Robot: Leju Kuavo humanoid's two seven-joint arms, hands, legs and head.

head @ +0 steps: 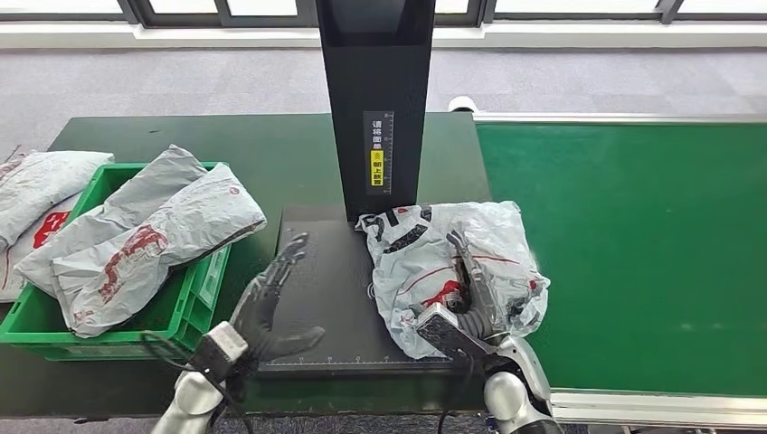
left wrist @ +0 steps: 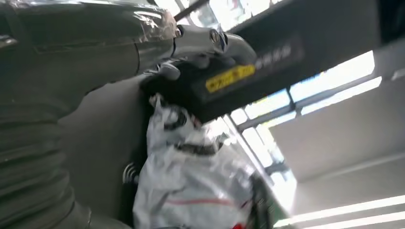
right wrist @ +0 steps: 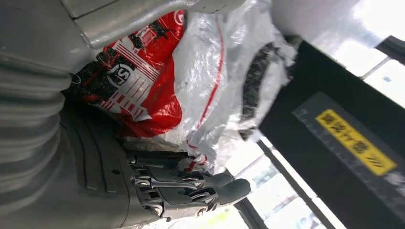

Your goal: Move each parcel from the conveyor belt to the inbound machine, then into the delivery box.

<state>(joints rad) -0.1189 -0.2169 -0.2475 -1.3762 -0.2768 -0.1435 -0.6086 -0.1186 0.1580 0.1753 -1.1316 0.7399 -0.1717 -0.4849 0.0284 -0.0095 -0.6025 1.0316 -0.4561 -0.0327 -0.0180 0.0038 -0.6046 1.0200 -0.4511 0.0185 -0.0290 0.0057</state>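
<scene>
A crumpled white parcel (head: 452, 258) with red and black print lies on the right side of the black inbound machine's platform (head: 330, 298), its edge reaching over the green conveyor belt (head: 633, 253). My right hand (head: 470, 303) grips it from the near side, the parcel (right wrist: 191, 81) sitting between the thumb and the dark fingers (right wrist: 191, 186). My left hand (head: 271, 303) hovers over the platform's left part with fingers apart, holding nothing. From the left wrist, the parcel (left wrist: 191, 186) lies apart from that hand, below the machine's column (left wrist: 267, 67).
The machine's black column (head: 375, 99) with a yellow label rises behind the platform. A green crate (head: 194, 303) at the left holds several grey parcels (head: 154, 244). More parcels (head: 36, 190) lie at the far left on the dark green table.
</scene>
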